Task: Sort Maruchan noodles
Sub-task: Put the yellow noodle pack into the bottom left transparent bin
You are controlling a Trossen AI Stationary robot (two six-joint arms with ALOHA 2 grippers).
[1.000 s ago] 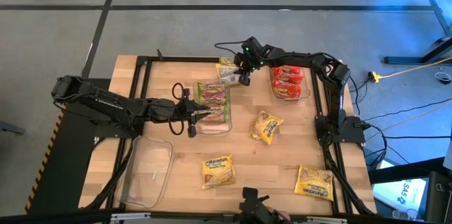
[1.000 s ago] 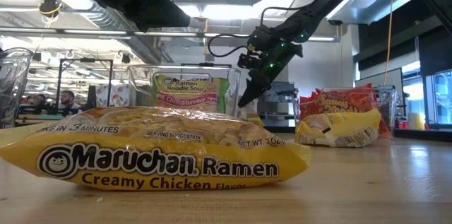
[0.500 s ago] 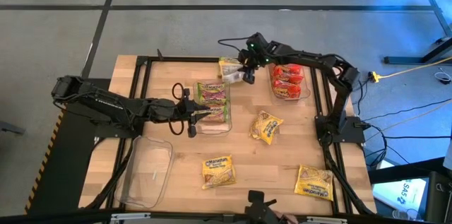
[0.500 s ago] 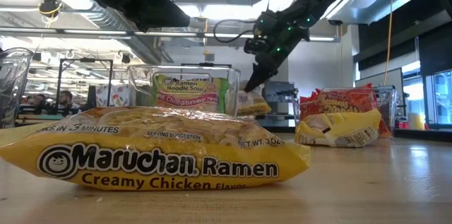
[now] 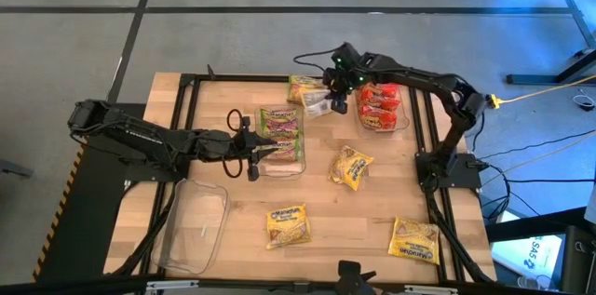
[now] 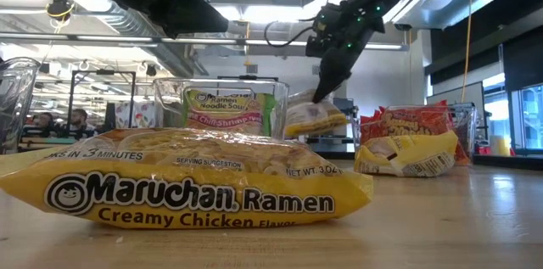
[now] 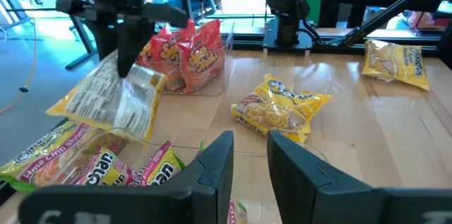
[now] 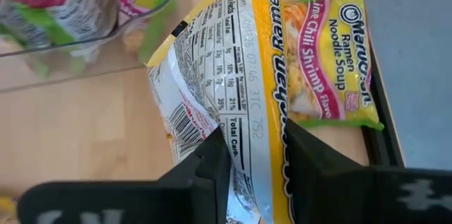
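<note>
The right gripper's (image 8: 251, 157) two dark fingers are pinched on the edge of a yellow packet (image 5: 317, 103) and hold it up off the table. In the low view the packet hangs below the gripper (image 6: 327, 91), near the middle of the frame. In the high view it sits at the upper middle, between the bin of green packets (image 5: 282, 140) and the bin of red packets (image 5: 380, 106). A green packet (image 5: 300, 85) lies on the wood just past it, at the top edge of the table.

The left gripper (image 5: 253, 154) waits at the left-hand wall of the green bin, left of centre. Its fingers (image 7: 215, 167) stand a little apart and hold nothing.

Three more yellow packets lie on the table: one in the middle (image 5: 351, 167), one at the lower middle (image 5: 288, 224), one at the lower right (image 5: 414, 240). An empty clear bin (image 5: 196, 225) sits at the lower left.

The step looks like carrying a yellow packet away to be sorted. The empty bin is likely its home. That is far across the table, so the right arm must keep a firm pinch, bring the packet to the middle of the table, right of the green bin, and let go only once the left gripper has hold of it to carry it to the empty bin.
</note>
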